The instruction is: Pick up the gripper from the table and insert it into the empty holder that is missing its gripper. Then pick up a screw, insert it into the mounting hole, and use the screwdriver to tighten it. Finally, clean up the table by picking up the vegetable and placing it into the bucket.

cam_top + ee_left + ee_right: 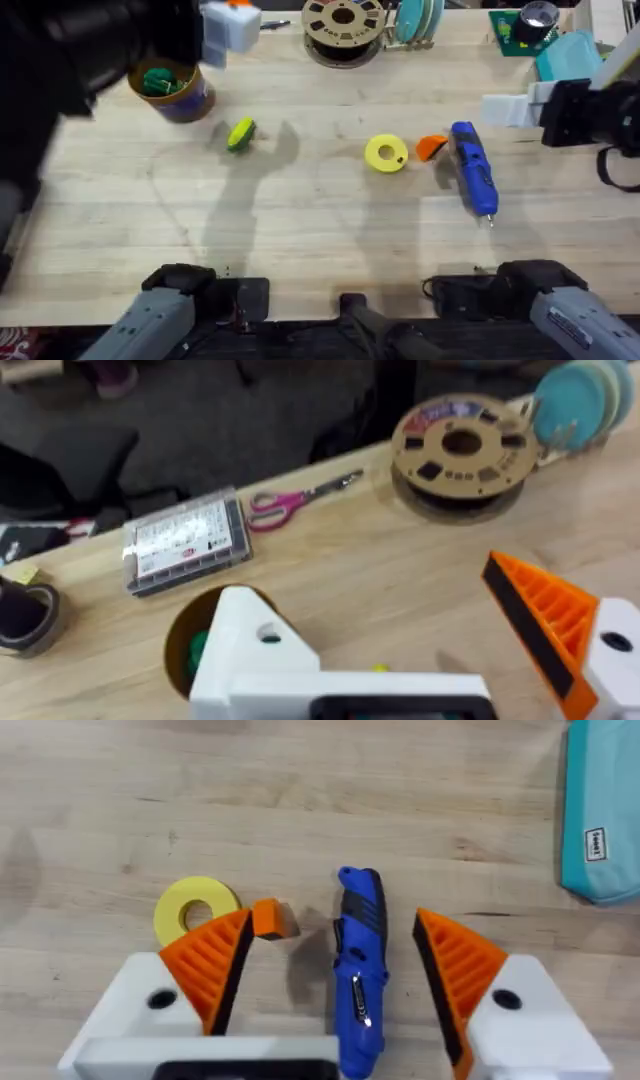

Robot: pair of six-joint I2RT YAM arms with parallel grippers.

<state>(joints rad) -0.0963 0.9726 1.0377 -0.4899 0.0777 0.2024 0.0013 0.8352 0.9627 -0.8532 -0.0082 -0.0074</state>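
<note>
Hovering my right tool [330, 970], fingers spread wide, over the screwdriver [474, 168], I see nothing done: gripper [431, 147] on the bench [320, 240] at its 9 o'clock, left tool's [420, 650] holder [250, 645] bare, vegetable [240, 133] outside the bucket [172, 90].

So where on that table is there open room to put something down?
The near half of the table, between the arm bases and the objects, is bare. So is the middle stretch between the vegetable and the yellow ring. It's crowded around the ring, the gripper and screwdriver.
</note>
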